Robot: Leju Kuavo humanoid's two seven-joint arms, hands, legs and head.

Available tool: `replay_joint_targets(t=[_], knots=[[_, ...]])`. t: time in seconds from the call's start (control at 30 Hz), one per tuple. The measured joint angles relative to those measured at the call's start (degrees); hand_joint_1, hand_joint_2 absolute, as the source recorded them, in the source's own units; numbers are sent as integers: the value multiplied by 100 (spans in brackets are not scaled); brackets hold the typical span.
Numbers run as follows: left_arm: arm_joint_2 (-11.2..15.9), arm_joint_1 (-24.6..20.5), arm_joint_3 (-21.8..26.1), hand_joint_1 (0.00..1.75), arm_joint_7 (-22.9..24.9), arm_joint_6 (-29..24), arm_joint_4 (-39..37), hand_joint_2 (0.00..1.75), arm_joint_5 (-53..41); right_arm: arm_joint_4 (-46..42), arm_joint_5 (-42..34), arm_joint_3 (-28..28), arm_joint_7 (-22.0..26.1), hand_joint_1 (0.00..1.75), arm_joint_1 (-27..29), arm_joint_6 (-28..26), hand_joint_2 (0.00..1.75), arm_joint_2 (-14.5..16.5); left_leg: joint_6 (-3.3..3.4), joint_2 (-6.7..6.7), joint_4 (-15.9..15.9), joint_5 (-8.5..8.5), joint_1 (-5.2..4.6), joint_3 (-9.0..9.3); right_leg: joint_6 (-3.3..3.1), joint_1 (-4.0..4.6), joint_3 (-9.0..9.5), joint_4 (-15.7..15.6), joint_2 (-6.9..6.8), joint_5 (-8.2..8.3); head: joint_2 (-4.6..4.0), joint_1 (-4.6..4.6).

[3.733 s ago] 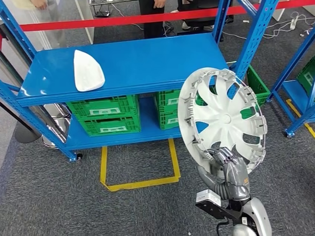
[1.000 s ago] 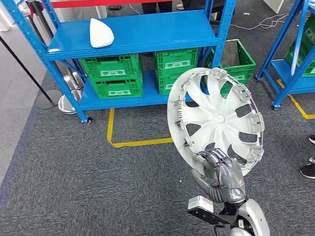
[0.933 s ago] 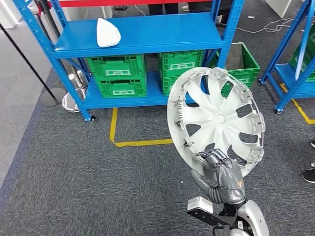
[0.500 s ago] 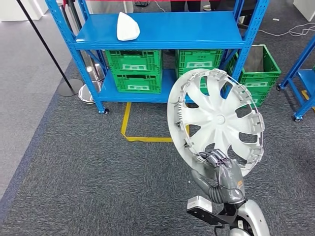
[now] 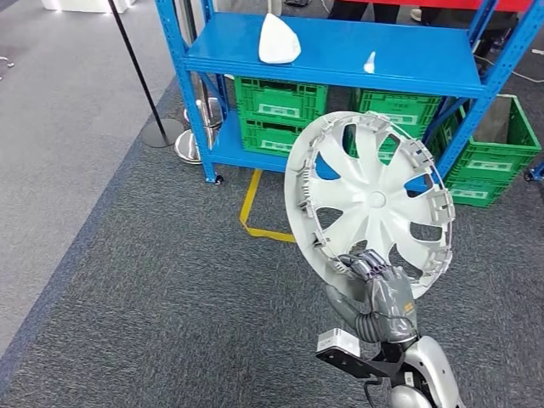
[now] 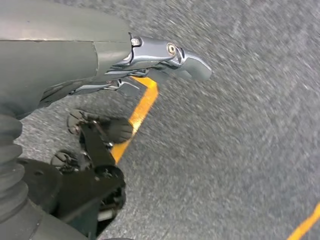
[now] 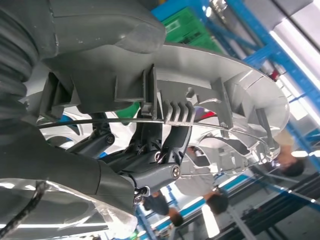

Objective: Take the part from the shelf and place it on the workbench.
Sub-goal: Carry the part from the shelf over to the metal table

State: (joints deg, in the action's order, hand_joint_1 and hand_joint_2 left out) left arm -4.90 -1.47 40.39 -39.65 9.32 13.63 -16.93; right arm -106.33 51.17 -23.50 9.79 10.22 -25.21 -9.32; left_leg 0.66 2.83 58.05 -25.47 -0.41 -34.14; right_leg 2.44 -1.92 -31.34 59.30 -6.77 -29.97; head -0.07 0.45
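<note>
Well, no writing on anything is readable; the white labels on the green slatted crates [image 5: 278, 99] are too small. The right hand [image 5: 382, 293] grips the lower rim of the part [image 5: 370, 202], a round silver-white plastic wheel cover with curved spokes and notched clips, held upright over the coarse grey carpet [image 5: 161, 297]. The left hand [image 6: 151, 62] hangs with straight metal fingers, holding nothing. A white moulded piece [image 5: 278, 41] lies on the glossy blue steel shelf [image 5: 410, 59].

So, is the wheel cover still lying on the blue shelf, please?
No, the right hand holds the wheel cover upright above the carpet.
</note>
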Motion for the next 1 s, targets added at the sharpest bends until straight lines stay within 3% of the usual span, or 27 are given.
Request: replay_joint_targets(t=[0.03,0.1,0.17,0.2,0.23,0.27,0.33,0.4,0.47,0.5,0.57,0.63,0.7,0.73,0.77,0.8,0.87,0.93,1.0], knots=[[-7,7,5,0,1,-4,-2,175,-3,2,0,-2,-4,175,-11,4,175,5,43,-69,-53,35,13,30,13,-3,-37,89,139,-69,0,12],[-23,1,10,0,2,-7,-5,175,-8,11,2,-8,-6,175,-15,7,175,8,99,-214,-108,77,13,60,2,0,-309,646,508,-358,0,56],[-31,-13,15,0,3,-7,-8,175,-9,25,2,-16,-2,175,-11,7,175,9,133,-387,-102,73,-26,56,-22,33,-708,1369,649,-608,0,72],[-35,-11,18,0,3,-7,-9,175,-8,33,2,-20,-3,175,-8,7,175,9,145,-477,-95,68,-47,59,-36,53,-825,1528,664,-593,0,71],[-38,-6,20,0,4,-7,-9,175,-8,43,-1,-23,-9,175,-7,8,175,9,152,-571,-83,63,-63,63,-56,72,-838,1466,676,-463,0,69],[-42,-1,21,0,4,-9,-10,175,-10,49,-2,-26,-15,175,-6,8,175,9,153,-662,-63,56,-72,65,-80,85,-737,1178,710,-243,0,70],[-48,3,23,0,11,-24,-10,175,-20,55,5,-29,-19,175,-9,6,175,9,135,-831,15,23,-83,37,-116,83,-415,427,937,102,0,68],[-48,2,25,0,22,-42,-10,175,-36,52,22,-37,-14,175,-7,-1,175,9,94,-967,82,1,-75,-26,-128,82,-229,63,1087,175,0,63],[-43,20,27,0,27,-51,-13,175,-61,49,43,-45,-22,175,0,-7,175,9,48,-1080,93,10,-56,-68,-157,86,-196,37,987,175,0,61],[-45,34,28,0,27,-57,-16,175,-83,48,51,-46,-35,175,1,-9,175,9,16,-1035,115,0,-60,-80,-181,78,-180,18,924,182,0,61],[-47,30,28,0,27,-76,-22,175,-124,39,63,-46,-58,175,10,-20,175,9,-69,-728,410,-176,-65,-220,-229,48,-135,-20,781,186,0,33],[-51,-1,27,0,27,-93,-24,175,-148,29,73,-45,-65,175,31,-33,175,9,-160,-400,1121,-513,-24,-573,-247,48,-105,-27,631,160,0,4],[-52,-15,27,0,27,-104,-24,175,-171,28,79,-45,-66,175,52,-39,175,9,-213,-318,1684,-671,43,-869,-236,41,-78,-26,479,126,0,3],[-53,-11,27,0,27,-115,-24,175,-190,28,79,-45,-67,175,66,-41,175,9,-226,-304,1675,-591,67,-875,-222,36,-56,-26,403,107,0,3],[-54,-8,27,0,27,-134,-24,175,-211,27,77,-45,-71,175,82,-43,175,9,-227,-277,1427,-411,80,-758,-207,30,-27,-26,329,86,0,3],[-55,-6,27,0,30,-162,-24,175,-235,23,73,-45,-74,175,96,-46,175,9,-216,-205,1030,-186,81,-561,-187,27,7,-27,256,64,0,3],[-57,-23,27,0,53,-234,-24,175,-268,2,61,-44,-78,175,111,-57,175,9,-151,25,317,64,28,-214,-132,44,59,-32,123,18,0,5],[-59,-27,27,0,98,-289,-24,175,-280,-15,57,-46,-67,175,113,-70,175,9,-68,103,100,57,-29,-133,-63,64,91,-52,9,-15,0,6],[-57,7,30,0,146,-315,-26,175,-281,-20,73,-58,-56,175,101,-73,175,11,12,-43,43,68,-26,-109,12,56,152,-93,-71,-46,0,9]])
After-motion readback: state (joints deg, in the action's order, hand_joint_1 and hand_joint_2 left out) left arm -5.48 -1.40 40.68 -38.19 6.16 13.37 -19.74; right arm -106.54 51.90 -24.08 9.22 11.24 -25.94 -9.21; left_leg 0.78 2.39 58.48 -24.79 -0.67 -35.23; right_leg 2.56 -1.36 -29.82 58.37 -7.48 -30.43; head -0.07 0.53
